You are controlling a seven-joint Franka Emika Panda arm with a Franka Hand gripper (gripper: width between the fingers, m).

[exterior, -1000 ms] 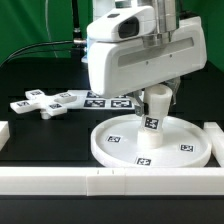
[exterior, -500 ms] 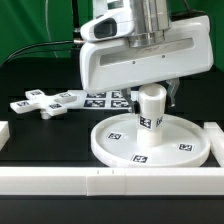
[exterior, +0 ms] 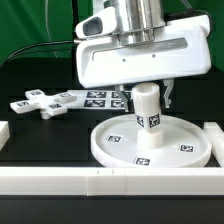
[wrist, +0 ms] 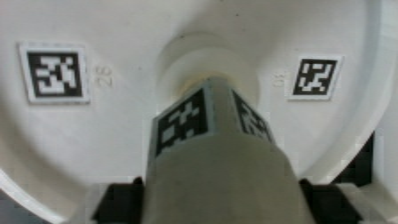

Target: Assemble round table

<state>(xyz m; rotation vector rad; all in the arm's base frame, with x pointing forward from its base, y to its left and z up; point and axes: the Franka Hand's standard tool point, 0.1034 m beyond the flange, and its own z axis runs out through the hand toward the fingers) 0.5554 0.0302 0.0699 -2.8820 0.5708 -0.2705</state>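
Round disc (exterior: 183, 149): lies flat on the black counter (exterior: 40, 135), rim up, with square tags on its face.
Post (exterior: 148, 118): stands upright on the middle of the disc, with a tag on its side. The wrist view looks down the post (wrist: 217, 150) onto the disc (wrist: 107, 130).
End effector (exterior: 147, 97): hangs straight above the disc's middle, its white body over the top of the post.
Fingers (exterior: 167, 96): set apart, one on each side of the post's upper end. A dark finger in the exterior view presses against the post. In the wrist view the pads (wrist: 121, 200) grip it from both sides.
Cross-shaped piece (exterior: 45, 101): lies flat on the counter, well apart from the disc, toward the exterior view's left.
Marker board (exterior: 100, 98): lies flat behind the disc, between it and the cross-shaped piece.
Border rail (exterior: 100, 180): a long white bar just in front of the disc.
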